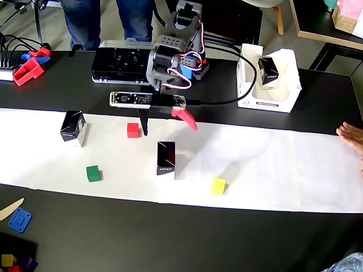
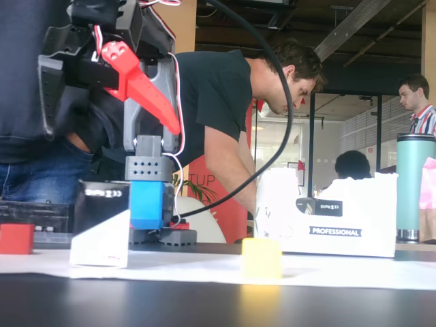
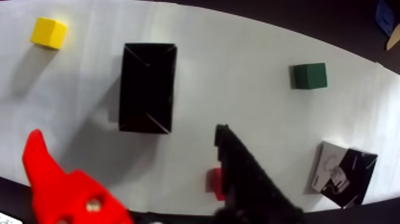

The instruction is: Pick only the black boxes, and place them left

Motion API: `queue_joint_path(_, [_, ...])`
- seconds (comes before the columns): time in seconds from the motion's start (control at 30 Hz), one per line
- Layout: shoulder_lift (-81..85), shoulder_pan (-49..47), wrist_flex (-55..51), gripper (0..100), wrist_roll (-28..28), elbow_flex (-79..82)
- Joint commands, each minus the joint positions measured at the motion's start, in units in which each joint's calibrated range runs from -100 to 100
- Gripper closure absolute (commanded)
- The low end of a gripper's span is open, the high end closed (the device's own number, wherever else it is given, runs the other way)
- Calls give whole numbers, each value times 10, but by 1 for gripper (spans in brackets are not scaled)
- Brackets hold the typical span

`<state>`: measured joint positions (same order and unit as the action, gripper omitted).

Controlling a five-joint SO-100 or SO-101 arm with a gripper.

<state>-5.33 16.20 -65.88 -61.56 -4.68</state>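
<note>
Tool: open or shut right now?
Open. In the wrist view the tool shows its red and black fingers spread wide, empty, above the middle black box.

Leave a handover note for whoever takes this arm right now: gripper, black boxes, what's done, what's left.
Gripper: jaws open, empty, raised above the paper strip, near the red cube.
Black boxes: one mid-strip, standing just ahead of the jaws; one at the strip's left end in the overhead view; a third sits in the white carton at right.
Done: possibly the left-end box; cannot confirm.
Left: grasp the middle box, carry it left. Leave the green cube and yellow cube.
</note>
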Motion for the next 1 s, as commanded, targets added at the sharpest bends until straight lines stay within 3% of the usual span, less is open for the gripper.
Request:
queue_joint_path(0.0, [-17,10,14,46,-1,-92])
queue_joint_path(0.5, [-155,-26,83,46,7,-92])
queue_joint_path(0.7, [-179,-78,83,46,51,-98])
queue_joint_path(0.97, [-180,-122,83,79,85,-99])
